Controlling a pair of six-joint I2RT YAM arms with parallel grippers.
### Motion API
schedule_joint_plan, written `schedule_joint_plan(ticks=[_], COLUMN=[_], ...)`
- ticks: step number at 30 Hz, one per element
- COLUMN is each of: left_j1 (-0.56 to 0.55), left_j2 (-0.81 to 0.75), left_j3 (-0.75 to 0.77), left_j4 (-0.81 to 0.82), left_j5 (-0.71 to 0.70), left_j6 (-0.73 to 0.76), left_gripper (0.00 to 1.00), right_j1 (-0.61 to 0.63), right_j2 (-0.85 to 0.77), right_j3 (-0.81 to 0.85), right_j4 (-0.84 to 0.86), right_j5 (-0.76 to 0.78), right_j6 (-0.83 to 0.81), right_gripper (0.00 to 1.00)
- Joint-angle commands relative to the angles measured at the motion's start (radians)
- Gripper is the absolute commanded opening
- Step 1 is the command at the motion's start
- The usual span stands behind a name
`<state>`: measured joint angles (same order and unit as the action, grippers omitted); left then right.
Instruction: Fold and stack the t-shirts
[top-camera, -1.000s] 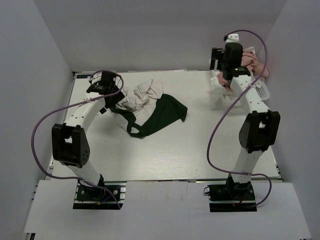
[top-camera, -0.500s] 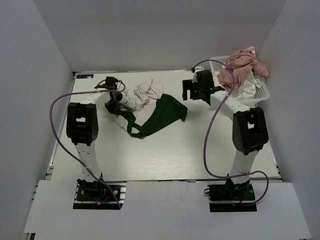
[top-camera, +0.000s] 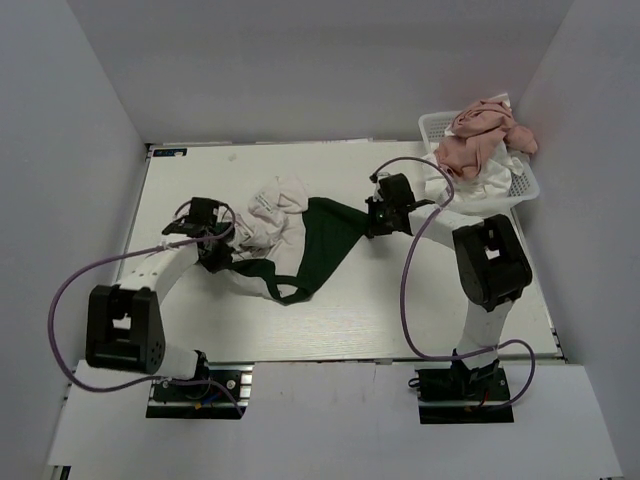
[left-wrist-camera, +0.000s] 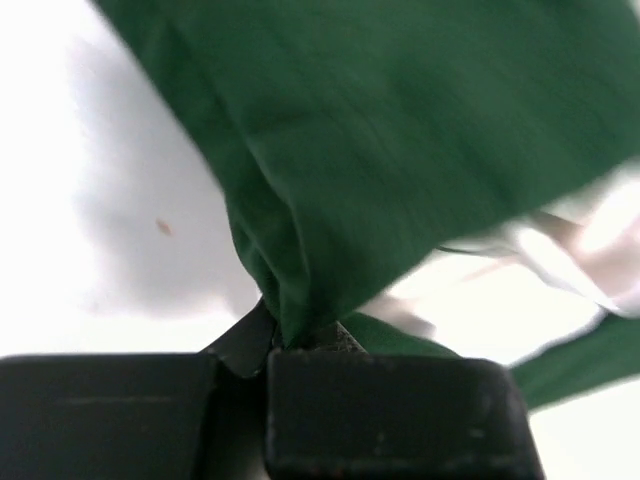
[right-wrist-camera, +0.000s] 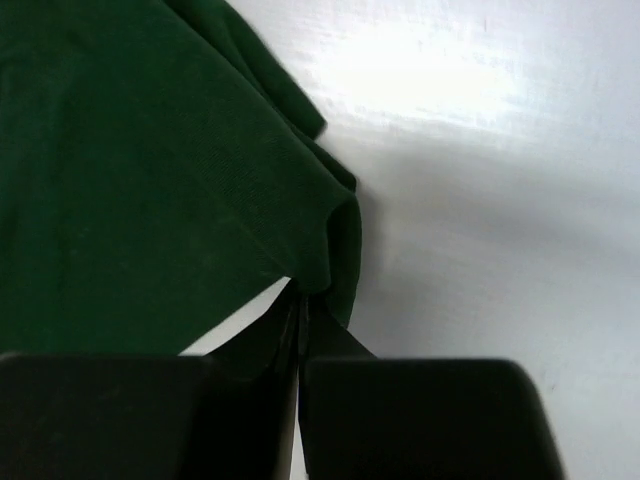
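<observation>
Now, t-shirt (top-camera: 320, 235) edges in both jaws; open table (top-camera: 380, 310) nearside.

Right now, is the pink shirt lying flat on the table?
No, the pink shirt sits bunched up in the white basket at the far right.

Shirt (top-camera: 278, 212) white, dark green sleeves (top-camera: 335, 235); basket (top-camera: 527, 186) white lattice (pink shirt (top-camera: 480, 135) too).

Left arm (top-camera: 160, 265) and right arm (top-camera: 485, 325) share white links and bulky black joint housings (top-camera: 122, 328). A purple cable (top-camera: 52, 320) loops beside each. Black base plates (top-camera: 195, 385) sit at the bottom of the frame. In the wrist views the fingers (left-wrist-camera: 390, 410) are matt black, square-edged blocks.
</observation>
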<state>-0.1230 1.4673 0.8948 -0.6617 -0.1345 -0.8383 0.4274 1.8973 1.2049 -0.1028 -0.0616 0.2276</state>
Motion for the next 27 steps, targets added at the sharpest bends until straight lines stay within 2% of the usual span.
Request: schedule_joint_plan(ticks=[1, 3, 4, 6, 10, 14, 16, 19, 22, 27], left_j1=[-0.007, -0.007, -0.007, -0.007, -0.007, 0.002, 0.013, 0.013, 0.013, 0.013], left_j2=[-0.192, -0.283, -0.326, -0.439, -0.547, -0.518, -0.468, -0.431, -0.407, -0.381], left_j3=[-0.01, -0.01, 0.004, 0.067, 0.205, 0.41, 0.551, 0.688, 0.75, 0.888], left_j4=[0.02, 0.037, 0.046, 0.059, 0.097, 0.085, 0.015, -0.033, -0.075, -0.095], left_j5=[0.067, 0.094, 0.105, 0.117, 0.087, 0.001, -0.039, -0.121, -0.16, -0.171], left_j6=[0.001, 0.042, 0.054, 0.074, 0.108, 0.108, 0.108, 0.108, 0.117, 0.139], left_gripper=[0.0, 0.0, 0.0, 0.0, 0.0, 0.0, 0.0, 0.0, 0.0, 0.0], right_j1=[0.005, 0.001, 0.001, 0.002, -0.003, -0.009, -0.012, -0.015, -0.015, -0.015], right_j2=[-0.158, -0.225, -0.327, -0.422, -0.598, -0.668, -0.681, -0.716, -0.727, -0.748], right_j3=[-0.06, -0.124, -0.137, -0.168, -0.119, 0.045, 0.152, 0.238, 0.303, 0.4], right_j4=[0.081, 0.13, 0.164, 0.184, 0.206, 0.146, 0.108, 0.103, 0.075, 0.058], right_j5=[0.008, 0.038, 0.051, 0.096, 0.213, 0.409, 0.497, 0.566, 0.582, 0.606], right_j6=[0.019, 0.021, 0.019, 0.006, -0.023, -0.074, -0.097, -0.131, -0.185, -0.259], right_gripper=[0.0, 0.0, 0.0, 0.0, 0.0, 0.0, 0.0, 0.0, 0.0, 0.0])
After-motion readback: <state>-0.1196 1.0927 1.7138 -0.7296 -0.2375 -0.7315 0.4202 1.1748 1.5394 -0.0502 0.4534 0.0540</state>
